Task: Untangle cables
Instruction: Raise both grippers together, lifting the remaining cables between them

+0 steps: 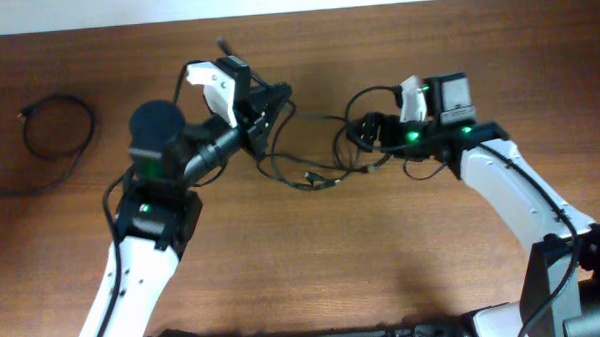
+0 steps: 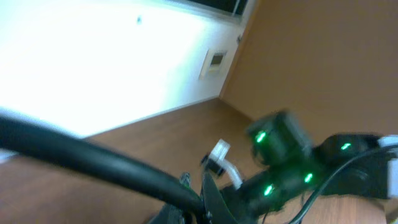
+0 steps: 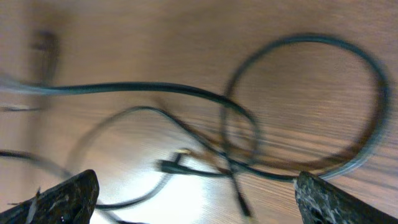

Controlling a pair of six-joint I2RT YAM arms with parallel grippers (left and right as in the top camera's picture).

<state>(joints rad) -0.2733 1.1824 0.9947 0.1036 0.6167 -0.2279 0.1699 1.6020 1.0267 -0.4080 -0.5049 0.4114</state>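
A tangle of thin black cables (image 1: 315,173) lies on the wooden table between the two arms. My left gripper (image 1: 271,107) is at the tangle's left end, shut on one cable. In the left wrist view that cable (image 2: 93,162) runs slanting into the closed jaws of the left gripper (image 2: 202,208). My right gripper (image 1: 367,134) hangs over the tangle's right side, open. In the right wrist view its fingers (image 3: 62,199) stand wide apart above a cable loop (image 3: 379,87) and a small plug (image 3: 169,165), with nothing between them. Another coiled cable (image 1: 56,125) lies apart at far left.
The right arm with green lights (image 2: 280,162) shows close ahead in the left wrist view. A white wall (image 2: 93,62) lies beyond the table's far edge. The arm bases (image 1: 316,336) stand along the near edge.
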